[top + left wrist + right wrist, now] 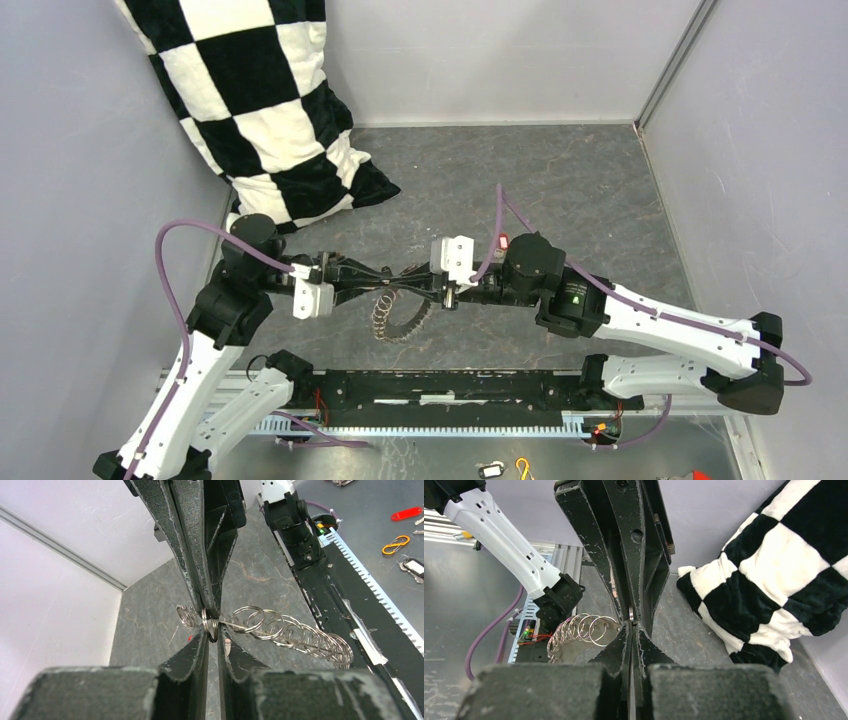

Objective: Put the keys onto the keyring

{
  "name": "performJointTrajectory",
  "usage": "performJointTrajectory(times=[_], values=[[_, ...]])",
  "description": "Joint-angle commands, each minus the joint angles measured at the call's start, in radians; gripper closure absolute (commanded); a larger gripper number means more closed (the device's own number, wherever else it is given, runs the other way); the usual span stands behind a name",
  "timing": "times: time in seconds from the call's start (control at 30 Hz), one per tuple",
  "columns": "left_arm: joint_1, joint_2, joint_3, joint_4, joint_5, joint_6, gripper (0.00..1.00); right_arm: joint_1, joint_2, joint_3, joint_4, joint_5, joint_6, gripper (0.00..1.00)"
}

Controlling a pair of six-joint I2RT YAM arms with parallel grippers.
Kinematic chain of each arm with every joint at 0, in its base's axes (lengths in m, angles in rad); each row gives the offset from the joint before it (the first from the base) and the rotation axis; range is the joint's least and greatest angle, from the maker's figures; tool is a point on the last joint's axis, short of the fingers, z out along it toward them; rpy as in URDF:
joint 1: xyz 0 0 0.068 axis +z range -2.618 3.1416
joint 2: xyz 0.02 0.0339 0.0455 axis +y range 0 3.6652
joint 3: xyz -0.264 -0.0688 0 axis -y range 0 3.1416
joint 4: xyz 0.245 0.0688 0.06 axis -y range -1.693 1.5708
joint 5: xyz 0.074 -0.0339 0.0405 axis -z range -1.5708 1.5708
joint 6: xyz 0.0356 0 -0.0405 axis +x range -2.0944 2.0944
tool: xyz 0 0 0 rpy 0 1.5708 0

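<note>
The grey table (560,190) filled the walled cell, and a black-and-white checked pillow (265,100) leaned in its far left corner. The left arm (200,370) and the right arm (660,320) reached in from their bases and met nose to nose over the near middle of the table. A black rail (460,385) ran between the two bases.

The left gripper (213,632) was closed to a narrow slit, with one small ring standing edge-on between its tips and touching both pads. The right gripper (631,627) was closed tight. It came in from the opposite side, and its tips met on the top of that same ring, right against the left tips.

The keyring (400,318) hung from this meeting point, just below the two grippers and above the table. Its hoop curved down towards the rail. The small rings (280,627) strung on it fanned out in a close row along the wire.

On the metal ledge in front of the bases, well apart from the keyring, lay a yellow hook (522,466) and, just left of it, a dark tag (490,468) with a white face. Farther right lay a red piece (405,514) of plastic, too small to tell whether it was a key.
</note>
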Motion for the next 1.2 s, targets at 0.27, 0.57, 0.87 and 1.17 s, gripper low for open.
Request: performJointTrajectory(times=[0.27, 0.57, 0.87, 1.17], values=[[-0.005, -0.008, 0.052, -0.070, 0.005, -0.042, 0.76, 0.006, 0.027, 0.089, -0.122, 0.071, -0.022, 0.99], [-0.005, 0.001, 0.040, -0.086, -0.005, -0.017, 0.91, 0.008, 0.022, 0.086, -0.095, 0.050, -0.008, 0.99], [-0.005, -0.015, 0.010, -0.162, -0.062, 0.048, 0.77, 0.008, 0.016, 0.075, -0.078, 0.042, -0.001, 0.99], [-0.004, -0.014, 0.007, -0.150, -0.159, 0.010, 0.73, 0.009, 0.013, 0.076, -0.048, 0.026, -0.001, 0.99]])
